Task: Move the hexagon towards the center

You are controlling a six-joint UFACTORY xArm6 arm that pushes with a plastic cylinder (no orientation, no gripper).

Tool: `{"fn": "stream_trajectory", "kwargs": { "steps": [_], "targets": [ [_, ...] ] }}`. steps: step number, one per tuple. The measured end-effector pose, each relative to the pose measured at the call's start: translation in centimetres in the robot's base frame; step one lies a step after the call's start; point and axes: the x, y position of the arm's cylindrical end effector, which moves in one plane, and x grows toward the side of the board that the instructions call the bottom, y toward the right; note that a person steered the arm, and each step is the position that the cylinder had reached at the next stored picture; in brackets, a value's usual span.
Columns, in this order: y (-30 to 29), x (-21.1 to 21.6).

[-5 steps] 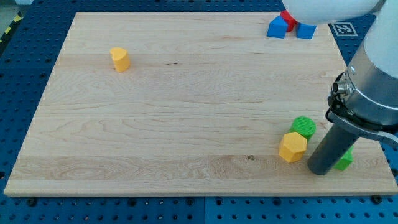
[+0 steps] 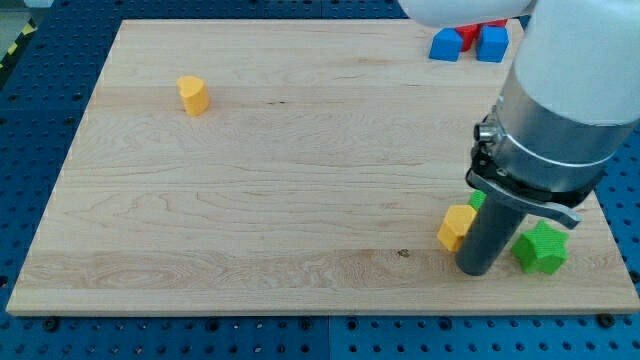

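Nearest the table's left edge, up towards the top-left corner, a small yellow block stands alone on the wood; its shape is hard to make out, perhaps rounded at one side.

Far across the bare middle of the board, close to the bottom-right corner, the yellow hexagon lies partly hidden by the dark rod. My tip rests on the table right against the hexagon's right side, slightly nearer the bottom edge. The rod has nothing to open or close; it simply presses beside the block, holding nothing.

Just behind the rod, a sliver of a green block peeks out above the hexagon, its shape not readable. To the right of the rod, near the table's right edge, a green star-like block sits just beside the tip without clearly touching it.

At the top-right corner, two blue blocks stand side by side at the top edge, with a red block showing behind them, largely covered by the arm's white housing.
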Motion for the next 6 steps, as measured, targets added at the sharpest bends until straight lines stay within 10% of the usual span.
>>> {"fn": "stream_trajectory", "kwargs": {
  "steps": [6],
  "targets": [
    [-0.6, -2.3]
  ]
}}
